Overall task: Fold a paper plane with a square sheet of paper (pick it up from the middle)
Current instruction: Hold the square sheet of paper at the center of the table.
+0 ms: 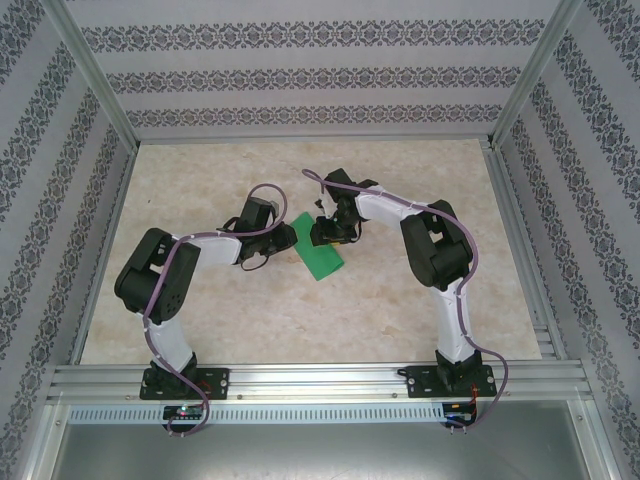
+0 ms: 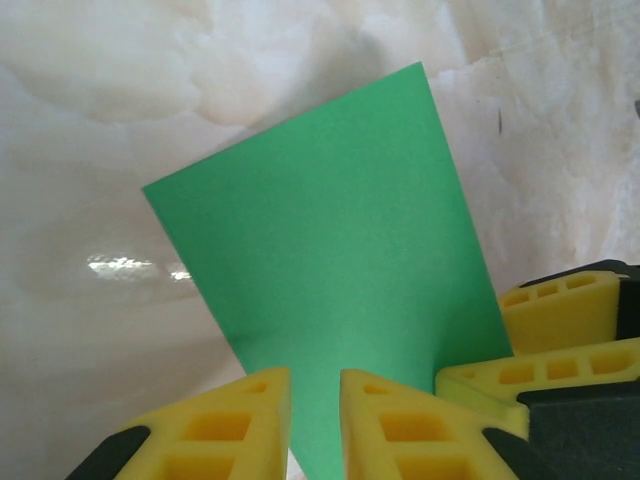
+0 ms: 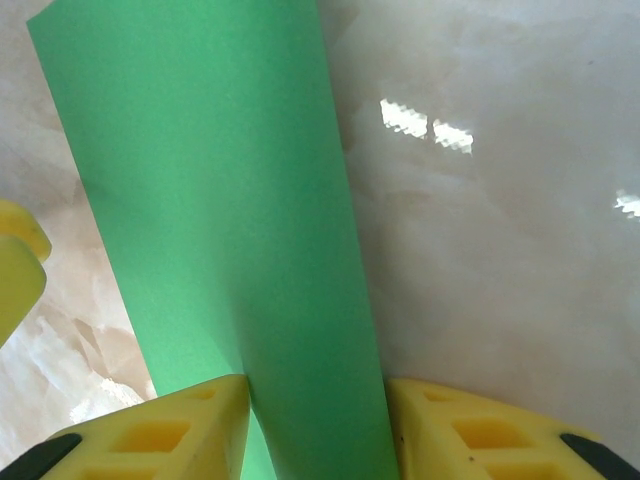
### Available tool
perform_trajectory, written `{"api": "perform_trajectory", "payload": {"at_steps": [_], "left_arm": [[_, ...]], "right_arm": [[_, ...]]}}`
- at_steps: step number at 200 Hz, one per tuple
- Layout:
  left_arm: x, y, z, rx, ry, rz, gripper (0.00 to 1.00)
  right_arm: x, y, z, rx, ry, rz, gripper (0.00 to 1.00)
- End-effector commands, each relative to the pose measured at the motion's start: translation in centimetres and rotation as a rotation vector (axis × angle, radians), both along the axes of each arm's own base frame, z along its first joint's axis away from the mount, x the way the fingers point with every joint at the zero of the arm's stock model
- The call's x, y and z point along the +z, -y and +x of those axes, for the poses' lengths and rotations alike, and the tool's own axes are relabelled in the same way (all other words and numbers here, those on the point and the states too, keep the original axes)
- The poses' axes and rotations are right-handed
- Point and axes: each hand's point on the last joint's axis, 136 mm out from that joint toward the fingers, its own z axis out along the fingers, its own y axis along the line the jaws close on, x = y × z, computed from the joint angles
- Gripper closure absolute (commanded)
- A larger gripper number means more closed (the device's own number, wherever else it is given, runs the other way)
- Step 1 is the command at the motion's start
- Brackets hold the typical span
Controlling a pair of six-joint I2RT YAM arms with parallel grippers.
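Straddling the square sheet of paper [image 1: 322,258] at the centre of the top view, mid-desk [image 1: 200,320], the right jaws stand apart. The left jaws sit narrow around its edge; whether they pinch it I cannot tell. A loose pinch risks skewing the crease.

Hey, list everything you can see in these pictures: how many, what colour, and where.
green sheet of paper: one, bright green, mid-table between the grippers
table: one, pale marbled beige
patterned walls: three, white with grey bands, around the table
metal rail: one, silver, near edge
left arm: one, white and black, near-left
right arm: one, white and black, near-right
left gripper: one, yellow fingers, at the sheet's left edge
right gripper: one, yellow fingers, sheet between them
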Motion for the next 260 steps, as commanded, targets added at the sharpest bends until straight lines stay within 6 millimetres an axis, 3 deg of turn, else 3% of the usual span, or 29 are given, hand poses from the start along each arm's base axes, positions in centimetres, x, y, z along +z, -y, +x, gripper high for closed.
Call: {"api": "perform_trajectory", "payload": {"at_steps": [1,59,107,189,260], "left_arm": [[1.7,1.4,1.3,-0.043,0.072,-0.057,0.8],[2.7,2.2,1.5,-0.058,0.082,-0.103,0.82],[3.8,1.1,1.8,-0.004,0.129,-0.078,0.82],[1.8,2.6,1.3,-0.067,0.058,-0.08,0.84],[1.4,2.8,1.2,-0.069,0.047,-0.082,0.84]], "right_arm": [[-4.3,3.6,-0.2,-0.019,-0.016,-0.205,0.57],[-4.6,3.7,-0.3,-0.021,-0.019,-0.227,0.55],[-4.6,3.6,-0.4,-0.01,-0.021,-0.235,0.55],[-4.6,3.6,-0.4,-0.011,-0.022,-0.242,0.55],[-4.6,3.7,-0.3,-0.017,-0.024,-0.247,0.56]]}}
